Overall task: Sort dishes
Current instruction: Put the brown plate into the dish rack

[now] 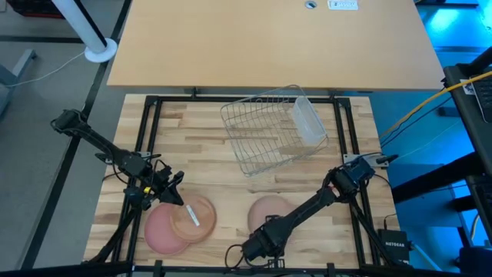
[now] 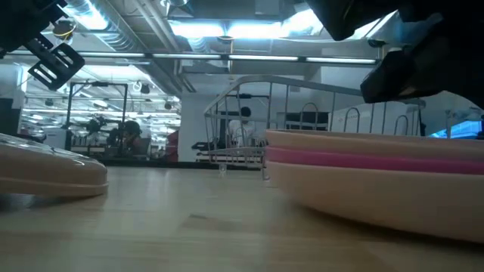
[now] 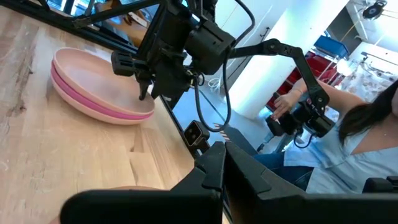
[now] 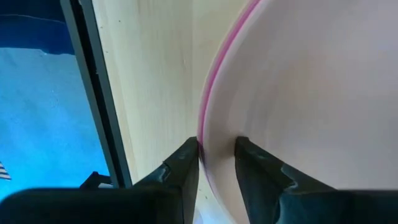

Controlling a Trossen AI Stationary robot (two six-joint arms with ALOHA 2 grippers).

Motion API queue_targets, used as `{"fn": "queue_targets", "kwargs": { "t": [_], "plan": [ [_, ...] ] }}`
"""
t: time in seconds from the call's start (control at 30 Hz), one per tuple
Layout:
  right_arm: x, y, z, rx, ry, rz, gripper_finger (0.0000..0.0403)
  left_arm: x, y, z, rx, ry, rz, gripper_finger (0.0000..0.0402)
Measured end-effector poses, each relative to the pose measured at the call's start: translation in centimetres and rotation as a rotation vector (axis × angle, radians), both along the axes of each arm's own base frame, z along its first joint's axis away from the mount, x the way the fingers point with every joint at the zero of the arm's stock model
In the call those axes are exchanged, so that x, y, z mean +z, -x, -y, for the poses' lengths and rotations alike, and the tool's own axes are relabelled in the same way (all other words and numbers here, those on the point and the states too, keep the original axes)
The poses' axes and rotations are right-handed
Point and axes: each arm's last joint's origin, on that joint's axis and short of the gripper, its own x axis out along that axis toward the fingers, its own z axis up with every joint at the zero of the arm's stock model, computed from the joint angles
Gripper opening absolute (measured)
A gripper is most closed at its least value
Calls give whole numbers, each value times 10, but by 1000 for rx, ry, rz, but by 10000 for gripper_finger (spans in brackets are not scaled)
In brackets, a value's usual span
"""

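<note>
Your right gripper [image 4: 216, 163] sits at the near edge of the right-hand stack, its fingers narrowly parted with the peach plate's [image 1: 267, 209] rim between them and the pink plate [image 4: 217, 68] directly beneath. The rim runs crosswise to the fingers, so a squeeze may catch the pink plate's rim too. That arm stretches low from the right. Your left gripper [image 1: 167, 188] hovers over the tan plate [image 1: 192, 217], which rests on another pinkish dish [image 1: 157, 231]; its fingers are shut.
</note>
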Motion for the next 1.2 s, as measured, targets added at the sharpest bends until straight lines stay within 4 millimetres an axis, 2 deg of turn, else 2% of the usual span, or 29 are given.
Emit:
{"fn": "queue_targets", "kwargs": {
  "t": [0.37,0.63,0.73,0.87,1.2],
  "plan": [
    [0,-1,-2,-12,-76,-35,110,0,0,0,0,0,0,0],
    [0,-6,4,-101,-98,-79,180,0,0,0,0,0,0,0],
    [0,-9,9,-148,-113,-105,195,0,0,0,0,0,0,0],
    [0,-13,15,-187,-136,-132,197,0,0,0,4,0,0,0],
    [18,-11,15,-202,-150,-117,197,0,0,0,9,1,2,0]
  ]
}}
